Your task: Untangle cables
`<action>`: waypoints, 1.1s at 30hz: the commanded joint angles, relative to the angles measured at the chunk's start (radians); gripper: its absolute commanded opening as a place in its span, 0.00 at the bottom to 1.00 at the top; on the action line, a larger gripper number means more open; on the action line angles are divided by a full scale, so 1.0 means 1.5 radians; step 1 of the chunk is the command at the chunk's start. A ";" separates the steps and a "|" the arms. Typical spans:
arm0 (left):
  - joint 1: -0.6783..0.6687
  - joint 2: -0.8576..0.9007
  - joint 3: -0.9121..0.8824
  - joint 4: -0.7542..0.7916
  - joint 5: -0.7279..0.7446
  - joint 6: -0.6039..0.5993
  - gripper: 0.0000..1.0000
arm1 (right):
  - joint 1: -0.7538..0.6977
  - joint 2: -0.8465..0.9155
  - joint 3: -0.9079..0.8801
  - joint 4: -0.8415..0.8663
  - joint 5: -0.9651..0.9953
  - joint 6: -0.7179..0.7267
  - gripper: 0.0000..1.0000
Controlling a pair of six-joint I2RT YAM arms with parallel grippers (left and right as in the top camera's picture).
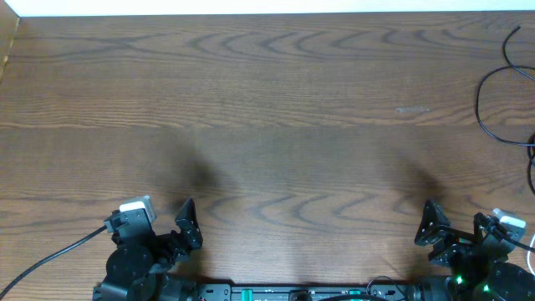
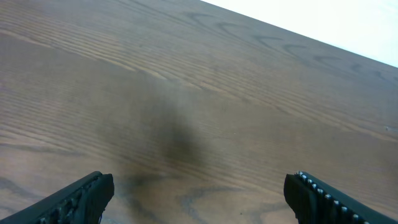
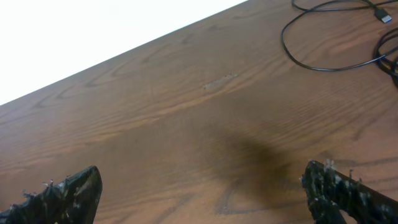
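Note:
A thin black cable point(image 1: 491, 107) lies in loose loops at the far right edge of the wooden table point(image 1: 267, 125). The right wrist view shows its curve point(image 3: 303, 57) at the upper right, ending in a small plug point(image 3: 383, 17). My right gripper point(image 1: 456, 227) hovers near the front edge, well short of the cable. It is open, and only bare wood lies under the right gripper point(image 3: 200, 179). My left gripper point(image 1: 167, 224) sits at the front left, far from the cable. In the left wrist view the left gripper point(image 2: 199, 186) is open over bare wood.
A thicker black wire point(image 1: 50, 255) runs from the left arm off the front left corner. The table's far edge point(image 1: 267, 13) meets a white surface. A small pale scuff point(image 1: 411, 109) marks the wood right of centre.

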 commanded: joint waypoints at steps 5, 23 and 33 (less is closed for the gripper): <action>0.004 -0.005 0.001 -0.004 -0.001 -0.006 0.93 | 0.005 -0.004 -0.004 -0.009 -0.004 0.012 0.99; 0.004 -0.005 0.001 -0.013 -0.002 -0.006 0.93 | 0.005 -0.004 -0.004 -0.098 -0.001 0.015 0.99; 0.017 -0.014 0.000 -0.043 -0.014 0.011 0.93 | 0.005 -0.004 -0.004 -0.098 -0.001 0.015 0.99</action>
